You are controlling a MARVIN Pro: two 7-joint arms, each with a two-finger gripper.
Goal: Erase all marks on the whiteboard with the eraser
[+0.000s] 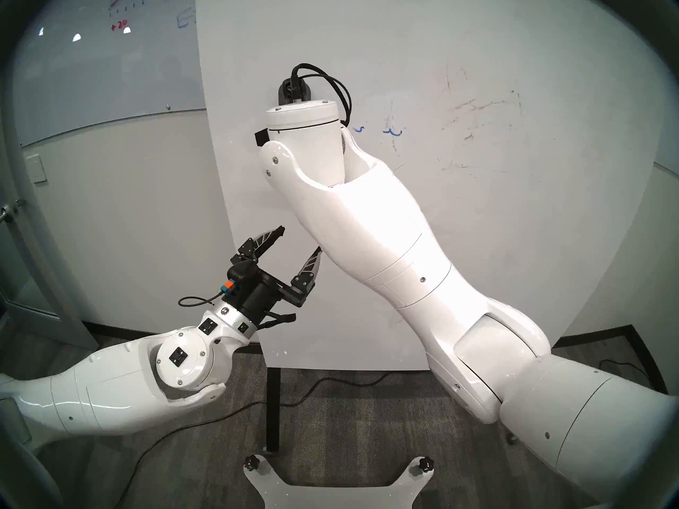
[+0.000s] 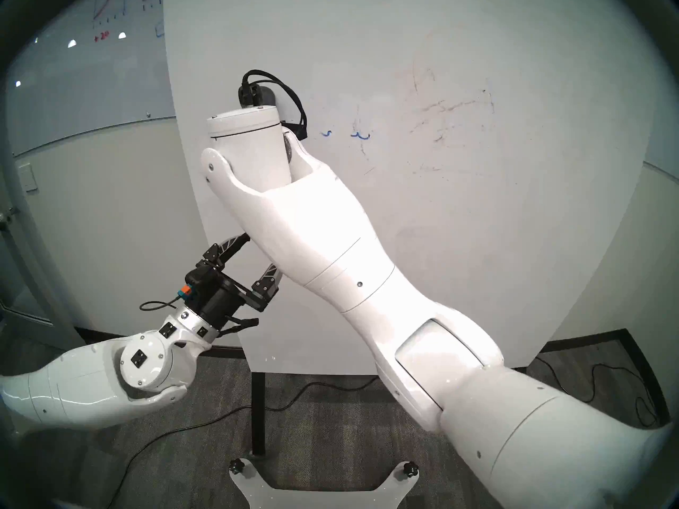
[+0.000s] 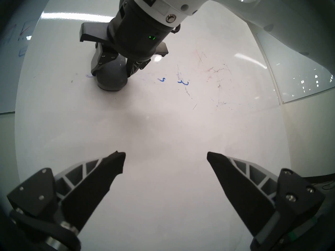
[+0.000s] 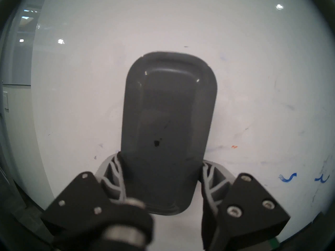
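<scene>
1. Pinching the dark grey eraser (image 4: 168, 129) by its two long sides, the right end effector (image 3: 112, 67) holds the felt face flat on the whiteboard (image 1: 477, 240); the smooth back faces the wrist camera, so pressure goes straight into the panel.
2. Two short blue squiggles (image 3: 174, 80) lie just beside the eraser, toward the faint grey-brown scratches (image 1: 477, 119); a tiny orange fleck (image 4: 234, 146) is left near its edge; most of the job looks done.
3. Low and well apart from the marks, the left end effector (image 3: 165, 160) hangs spread and empty, apparently keeping clear of the wiping path.
</scene>
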